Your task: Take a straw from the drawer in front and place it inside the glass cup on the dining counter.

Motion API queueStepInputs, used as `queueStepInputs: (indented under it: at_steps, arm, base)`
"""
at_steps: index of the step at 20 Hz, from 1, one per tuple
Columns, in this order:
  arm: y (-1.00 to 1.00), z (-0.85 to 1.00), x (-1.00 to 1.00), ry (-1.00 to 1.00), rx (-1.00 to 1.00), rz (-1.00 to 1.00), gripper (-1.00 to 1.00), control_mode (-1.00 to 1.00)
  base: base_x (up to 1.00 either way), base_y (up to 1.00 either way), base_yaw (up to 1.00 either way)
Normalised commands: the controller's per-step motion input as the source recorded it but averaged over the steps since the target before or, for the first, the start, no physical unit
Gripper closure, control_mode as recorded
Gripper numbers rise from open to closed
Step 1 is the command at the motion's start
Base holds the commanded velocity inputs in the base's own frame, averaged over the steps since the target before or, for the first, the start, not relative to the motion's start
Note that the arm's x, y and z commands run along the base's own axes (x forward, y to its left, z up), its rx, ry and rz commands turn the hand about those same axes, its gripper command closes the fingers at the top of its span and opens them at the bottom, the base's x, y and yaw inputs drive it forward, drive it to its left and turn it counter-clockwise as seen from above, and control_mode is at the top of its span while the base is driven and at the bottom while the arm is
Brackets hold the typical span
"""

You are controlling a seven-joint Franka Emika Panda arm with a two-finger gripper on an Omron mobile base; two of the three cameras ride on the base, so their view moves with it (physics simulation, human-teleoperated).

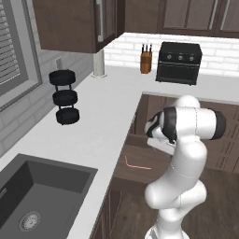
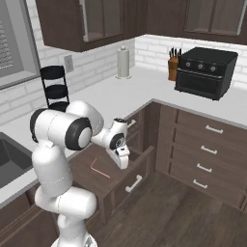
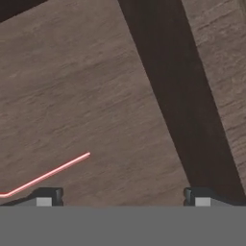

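The drawer (image 2: 136, 172) stands pulled out below the white counter, its brown inside (image 1: 143, 173) showing. A thin red-pink straw (image 2: 99, 169) with a bent end lies flat on the drawer floor, also seen as the straw (image 1: 136, 165) in the left base view. My gripper (image 2: 124, 163) hangs over the drawer, pointing down, to the right of the straw and above it. In the hand view the straw (image 3: 48, 175) lies at lower left, the open gripper (image 3: 123, 198) has nothing between its fingers, and the drawer's dark wall (image 3: 182, 96) crosses the right side. The glass cup and dining counter are out of view.
On the white L-shaped counter (image 1: 105, 116) are a dark sink (image 1: 42, 196), a black three-tier stand (image 1: 64, 97), a paper towel roll (image 2: 124, 62), a knife block (image 2: 173, 67) and a black toaster oven (image 2: 205, 72). Shut cabinet drawers (image 2: 207, 144) line the right, above wood floor.
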Motion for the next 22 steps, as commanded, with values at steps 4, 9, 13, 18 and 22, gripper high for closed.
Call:
queueStepInputs:
  at_steps: [4, 9, 13, 18, 22]
  arm:
    - [0.00, -0.37, 0.00, 0.01, -0.03, 0.04, -1.00, -1.00]
    - [-0.03, -0.30, 0.00, 0.00, -0.01, 0.05, -1.00, -1.00]
    - [-0.39, -0.18, -0.14, 0.00, 0.00, 0.04, -1.00, -1.00]
    - [-0.75, -0.08, -0.36, 0.00, -0.01, 0.01, -1.00, -1.00]
    - [-1.00, 0.00, -0.67, -0.05, -0.05, 0.00, -1.00, -1.00]
  base:
    - [0.00, 0.00, 0.00]
    - [0.00, 0.00, 0.00]
    - [0.00, 0.00, 0.00]
    - [0.00, 0.00, 0.00]
    - [0.00, 0.00, 0.00]
